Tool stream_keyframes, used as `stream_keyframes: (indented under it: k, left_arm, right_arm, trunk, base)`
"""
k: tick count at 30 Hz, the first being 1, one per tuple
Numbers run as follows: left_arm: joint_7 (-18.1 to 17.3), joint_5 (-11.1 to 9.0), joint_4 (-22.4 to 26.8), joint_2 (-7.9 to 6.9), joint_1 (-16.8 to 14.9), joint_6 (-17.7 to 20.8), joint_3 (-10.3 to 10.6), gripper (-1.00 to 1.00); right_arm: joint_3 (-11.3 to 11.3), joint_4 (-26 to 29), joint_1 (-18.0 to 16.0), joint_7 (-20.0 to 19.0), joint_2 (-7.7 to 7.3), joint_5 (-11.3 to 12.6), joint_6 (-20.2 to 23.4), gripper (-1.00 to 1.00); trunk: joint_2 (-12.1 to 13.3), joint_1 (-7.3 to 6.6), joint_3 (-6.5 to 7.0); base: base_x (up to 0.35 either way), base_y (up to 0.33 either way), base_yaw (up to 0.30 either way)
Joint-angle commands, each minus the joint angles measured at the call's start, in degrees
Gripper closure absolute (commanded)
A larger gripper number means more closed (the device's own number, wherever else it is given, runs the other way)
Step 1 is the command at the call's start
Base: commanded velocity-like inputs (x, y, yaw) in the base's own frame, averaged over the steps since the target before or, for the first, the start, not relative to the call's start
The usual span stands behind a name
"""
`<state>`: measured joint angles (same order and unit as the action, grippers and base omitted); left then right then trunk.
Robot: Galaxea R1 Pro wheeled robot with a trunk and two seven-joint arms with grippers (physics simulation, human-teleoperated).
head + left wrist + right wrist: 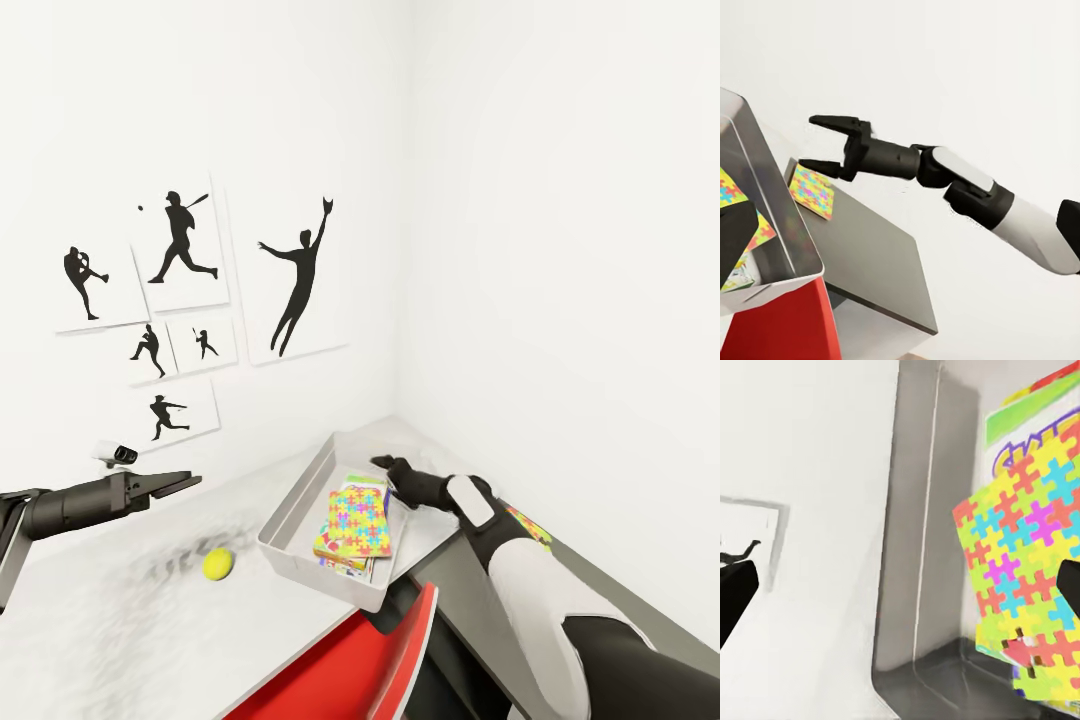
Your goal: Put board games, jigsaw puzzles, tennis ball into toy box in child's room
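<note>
Already the toy box (300,500) on the table (90,620) is holding a jigsaw puzzle (358,520) atop game boxes. The right hand (385,463) is hovering open and empty above it. Another puzzle (528,525) is lying beside the box; the tennis ball (218,564) is waiting near the empty left hand (185,482), whose fingers are wide open. One of these probably needs grasping next.

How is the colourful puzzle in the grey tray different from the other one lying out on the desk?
The jigsaw puzzle in the toy box lies on top of a stack of game boxes; the second jigsaw puzzle lies flat on the dark-grey wing of the table, outside the box. The first sits under the open right gripper; the second lies beside that arm. Both share the multicoloured interlocking pattern.
</note>
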<state>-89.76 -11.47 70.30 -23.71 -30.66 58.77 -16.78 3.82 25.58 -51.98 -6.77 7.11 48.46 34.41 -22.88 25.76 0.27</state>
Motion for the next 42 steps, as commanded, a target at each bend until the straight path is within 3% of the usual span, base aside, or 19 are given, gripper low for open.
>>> stream_keyframes:
  k: [1,4,7,8,14,18,20,23,26,32,42]
  left_arm:
    - [-0.24,0.04,0.0,-0.02,-0.01,0.61,0.0,-1.0]
    - [-0.24,0.04,0.01,-0.01,-0.01,0.59,0.0,-1.0]
    - [-0.24,0.04,0.0,-0.02,-0.01,0.56,0.0,-1.0]
    - [-0.24,0.04,-0.01,-0.02,-0.01,0.56,0.0,-1.0]
    - [-0.24,0.04,0.0,-0.14,-0.01,0.55,0.0,-1.0]
    - [-0.24,-0.03,0.0,-0.29,-0.01,0.55,0.0,-1.0]
    - [-0.24,-0.04,0.01,-0.35,-0.01,0.55,0.0,-1.0]
    - [-0.24,-0.03,0.01,-0.37,-0.01,0.55,0.0,-1.0]
    - [-0.24,-0.04,-0.01,-0.6,-0.01,0.49,-0.32,-1.0]
    - [-0.24,-0.13,-0.06,-0.82,0.01,0.47,-4.27,-1.0]
    - [-0.24,-0.13,0.07,-0.81,0.07,0.46,-4.77,-1.0]
  right_arm:
    - [0.39,1.95,0.02,-1.02,0.0,-0.23,0.36,-1.0]
    - [0.4,7.9,0.22,-3.11,-0.47,-0.2,0.81,-1.0]
    - [0.48,14.78,2.81,-5.27,-2.68,-0.04,1.45,-1.0]
    - [0.58,18.84,5.19,-6.79,-4.02,0.02,2.37,-1.0]
    - [1.16,36.95,16.94,-12.45,-8.77,0.6,5.56,-1.0]
    - [1.43,45.6,24.44,-16.15,-10.41,0.75,5.79,-1.0]
    - [1.51,47.66,26.99,-18.58,-10.66,0.71,5.66,-1.0]
    - [1.54,48.85,27.97,-19.97,-10.76,0.74,5.75,-1.0]
    - [1.59,49.27,28.24,-20.52,-10.79,0.77,5.82,-1.0]
    - [2.97,49.38,28.33,-20.89,-10.8,0.76,5.9,-1.0]
    - [3.56,49.39,28.33,-20.91,-12.4,0.84,5.93,-1.0]
  trunk:
    - [-0.04,0.02,-0.03]
    - [-0.04,0.02,-0.03]
    - [-0.04,0.02,-0.03]
    - [-0.04,0.02,-0.03]
    - [-0.04,0.02,-0.03]
    - [-0.04,0.02,-0.03]
    - [-0.04,0.02,-0.03]
    - [-0.04,0.02,-0.03]
    - [-0.04,0.02,-0.03]
    - [-0.04,0.02,-0.03]
    - [-0.04,0.02,-0.03]
  base:
    - [0.0,0.0,0.0]
    - [0.0,0.0,0.0]
    - [0.0,0.0,0.0]
    - [0.0,0.0,0.0]
    - [0.0,0.0,0.0]
    - [-0.004,0.0,0.0]
    - [-0.05,0.0,0.0]
    - [-0.064,0.0,0.0]
    - [-0.022,0.0,0.0]
    - [-0.003,0.0,0.0]
    - [-0.017,0.0,0.0]
